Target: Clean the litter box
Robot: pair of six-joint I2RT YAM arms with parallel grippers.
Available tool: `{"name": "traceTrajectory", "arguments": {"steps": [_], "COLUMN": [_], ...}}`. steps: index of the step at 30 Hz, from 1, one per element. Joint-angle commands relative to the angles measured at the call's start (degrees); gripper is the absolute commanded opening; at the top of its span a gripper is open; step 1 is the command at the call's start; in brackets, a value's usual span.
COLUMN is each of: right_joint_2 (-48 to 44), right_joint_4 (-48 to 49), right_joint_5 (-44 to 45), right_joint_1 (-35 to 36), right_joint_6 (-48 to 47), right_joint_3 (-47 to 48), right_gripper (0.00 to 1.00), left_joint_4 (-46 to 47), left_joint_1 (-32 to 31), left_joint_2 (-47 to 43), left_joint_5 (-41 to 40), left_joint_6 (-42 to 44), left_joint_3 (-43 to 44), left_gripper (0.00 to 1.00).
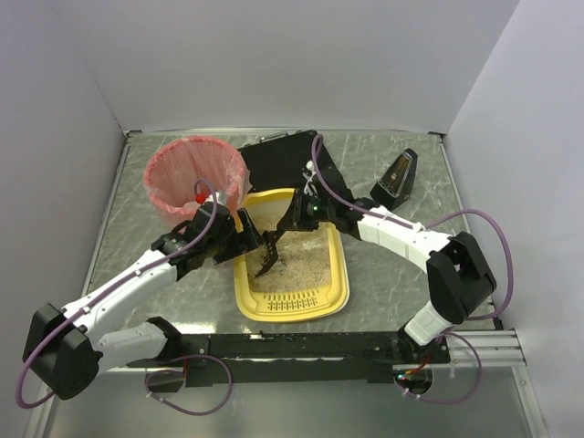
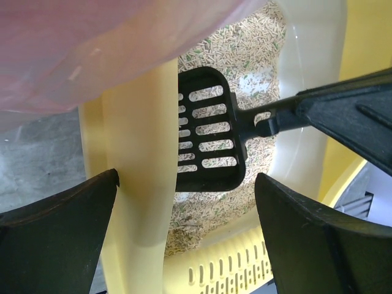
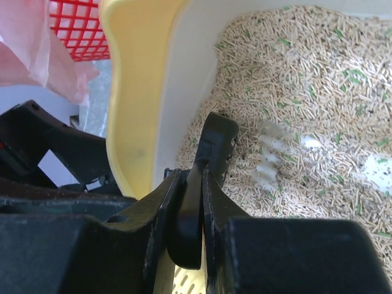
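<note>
**Scoop gripped over the litter, box rim straddled but not held**

The right end effector point(image 3: 191, 184) is pinched narrow on the flat handle of a black slotted scoop point(image 2: 211, 131). The scoop's head sits just over the litter point(image 3: 306, 92), close to the box's left wall. The left end effector point(image 2: 187, 184) stands wide and holds nothing. Its fingers lie either side of the yellow rim, the outer one touching it.

The litter box point(image 1: 339, 274) lies on the worktop point(image 1: 383, 287) between the two arms, its slotted strip nearest their bases. It looks like stiff, smooth moulded plastic, probably slippery. The loose pellets would add weight and shift if the box were tilted. The thick rolled rim seems the best place to hold it against the scoop's push. The pale clumps point(image 3: 266, 153) look crumbly.

A pink-lined bin point(image 1: 169, 187) stands just beside the far left corner, and its liner could snag the scoop. A flat black case point(image 1: 274, 160) lies behind the box. A black wedge-shaped object point(image 1: 395, 178) stands well apart on the right. The left arm crowds the way to the bin.
</note>
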Motion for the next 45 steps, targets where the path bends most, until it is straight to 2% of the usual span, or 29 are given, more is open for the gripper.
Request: {"name": "traceTrajectory", "arguments": {"steps": [1,9,18,38,45], "right_joint_2": [-1.2,-5.6,-10.8,-20.6,-22.7], "right_joint_4": [5.9,2.9,4.5,6.7,7.7], "right_joint_5": [-5.6,-2.2,-1.2,-0.8,-3.1], "right_joint_1": [1.4,-0.7,-3.2,-7.5,-9.3], "right_joint_6": [2.5,0.0,0.1,3.9,5.7], "right_joint_3": [-1.2,-3.8,-7.6,-11.4,-12.8], "right_gripper": [0.00,0.00,0.00,0.00,0.00], "left_joint_4": [4.1,2.5,2.0,0.2,0.8], "left_joint_1": [-0.7,-0.7,-0.7,-0.7,-0.7], "left_joint_2": [-0.7,-1.5,-2.6,-3.9,-2.6], "left_joint_5": [2.6,1.5,1.4,-0.3,0.2], "left_joint_6": [-3.3,-3.0,-3.1,-2.9,-3.2], "left_joint_3": [1.3,2.4,2.9,4.4,3.8], "left_gripper": [0.97,0.97,0.97,0.97,0.97]}}
